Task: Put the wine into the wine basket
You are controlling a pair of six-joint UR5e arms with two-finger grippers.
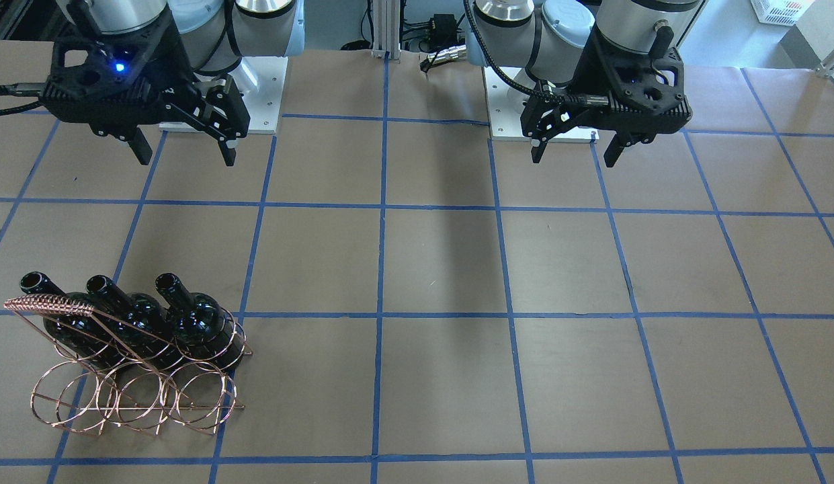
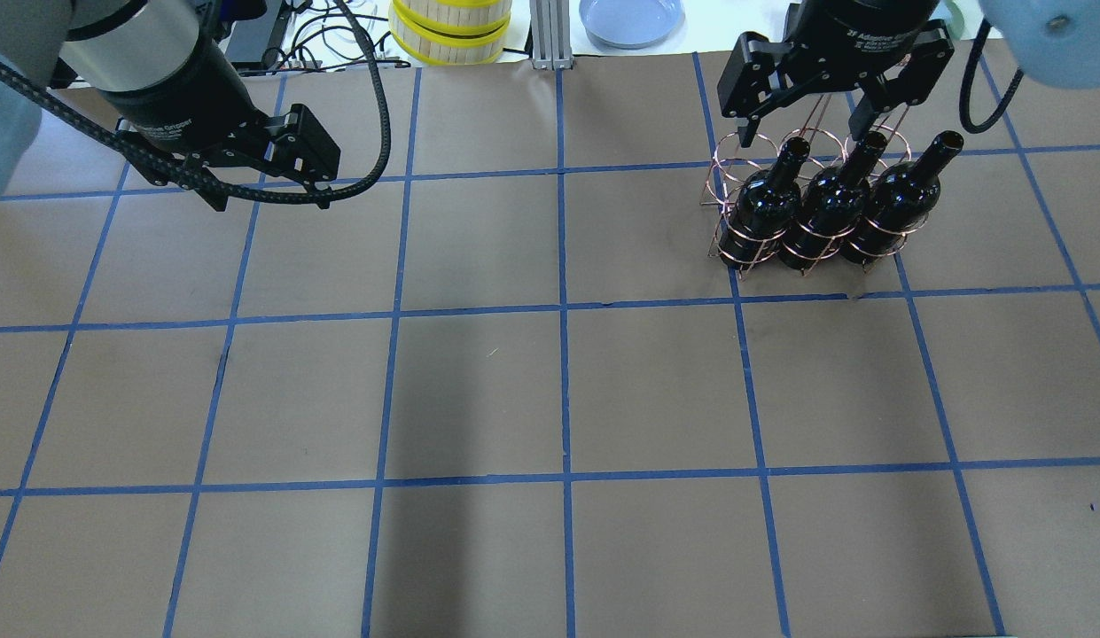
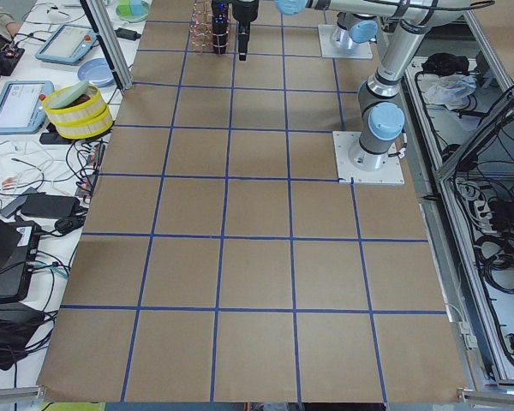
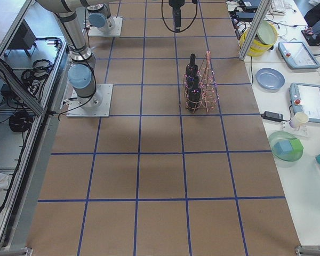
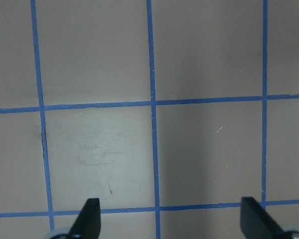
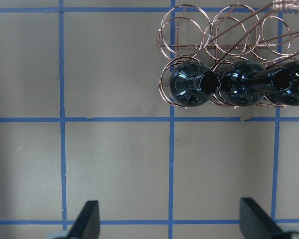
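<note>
The copper wire wine basket [image 1: 131, 396] stands on the brown table and holds three black wine bottles [image 1: 198, 326] upright in one row, necks tilted toward the robot. The other row of hoops is empty. It also shows in the overhead view [image 2: 736, 164] with the bottles [image 2: 767, 199], and in the right wrist view [image 6: 214, 30] with the bottles [image 6: 189, 84]. My right gripper [image 1: 185, 151] is open and empty, held high above the table on the robot's side of the basket [image 6: 172, 219]. My left gripper [image 1: 571, 144] is open and empty over bare table [image 5: 172, 219].
The table is brown paper with a blue tape grid [image 2: 563, 310]. Past its far edge stand a yellow-rimmed round stack [image 2: 450, 27] and a blue plate [image 2: 629, 18]. Both arm bases [image 1: 222, 101] sit at the robot's side.
</note>
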